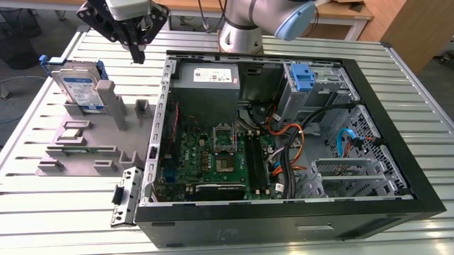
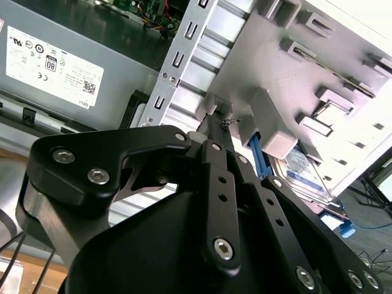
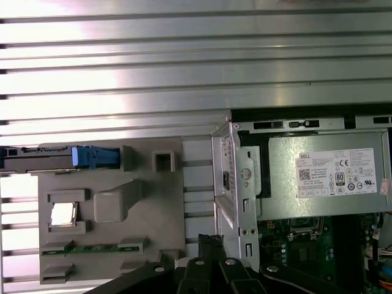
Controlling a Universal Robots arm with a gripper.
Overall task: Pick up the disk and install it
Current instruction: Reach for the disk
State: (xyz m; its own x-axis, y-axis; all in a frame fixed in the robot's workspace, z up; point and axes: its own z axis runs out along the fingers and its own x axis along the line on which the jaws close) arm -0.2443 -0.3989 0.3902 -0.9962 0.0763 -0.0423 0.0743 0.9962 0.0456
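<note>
The disk (image 1: 78,87) stands on edge in a slot at the far end of the grey holder (image 1: 106,138), label facing out, blue rails on its sides. My gripper (image 1: 137,56) hangs above the slatted table between the disk and the open computer case (image 1: 284,212), to the exterior view's right of the disk and clear of it. Its fingers are shut together with nothing between them. In the second wrist view the gripper (image 2: 211,119) points past the holder, with the disk (image 2: 303,168) lying beyond. In the first wrist view the disk (image 3: 37,159) shows edge-on, away from the gripper (image 3: 209,240).
The case's wall (image 1: 167,90) rises close beside the gripper. Inside are the grey power supply (image 1: 212,77), the motherboard (image 1: 220,154), cables and a drive bay with a blue latch (image 1: 301,77). The holder also carries a small silver chip (image 3: 63,214) and a memory stick (image 3: 92,248).
</note>
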